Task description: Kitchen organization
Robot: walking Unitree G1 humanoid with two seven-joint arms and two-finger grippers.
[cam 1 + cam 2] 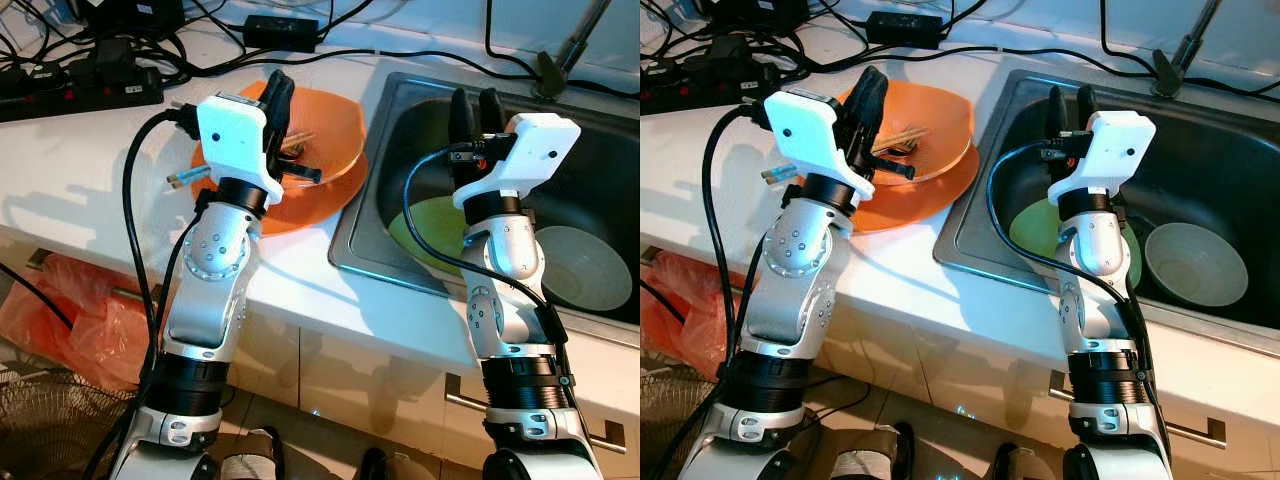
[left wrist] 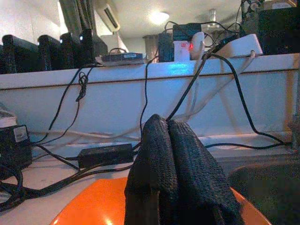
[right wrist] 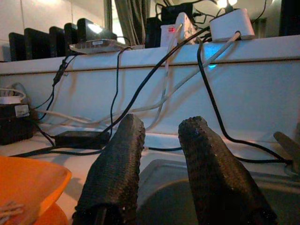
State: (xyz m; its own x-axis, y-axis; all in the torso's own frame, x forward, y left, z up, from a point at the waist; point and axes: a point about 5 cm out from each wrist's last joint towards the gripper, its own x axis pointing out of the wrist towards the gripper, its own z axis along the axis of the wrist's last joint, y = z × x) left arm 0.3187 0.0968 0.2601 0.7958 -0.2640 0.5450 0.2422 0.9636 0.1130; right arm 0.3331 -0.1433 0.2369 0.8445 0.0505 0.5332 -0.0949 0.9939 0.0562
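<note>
On the white desk (image 1: 300, 270), the left gripper (image 1: 278, 95) hovers over an orange bowl (image 1: 335, 130) that sits on an orange plate (image 1: 300, 205), with its two black fingers (image 2: 173, 173) pressed together and holding nothing. Wooden chopsticks (image 1: 902, 138) lie inside the bowl, just beside those fingers. At 3 o'clock from the bowl, the steel sink (image 1: 375, 215) is let into the desk, and the right gripper (image 1: 476, 112) hangs above its basin with fingers (image 3: 117, 164) apart and empty. Under the right arm a green plate (image 1: 1032, 228) rests in the sink, and at 3 o'clock from it lies a pale green bowl (image 1: 1196, 264), upright and close beside it. At 10 o'clock from the orange bowl, a black power strip (image 1: 80, 85) and tangled cables (image 1: 150, 35) lie along the back of the desk, with a black adapter (image 1: 282, 32) at 12 o'clock. An orange plastic bag (image 1: 70, 310) hangs below the desk edge at 8 o'clock.
</note>
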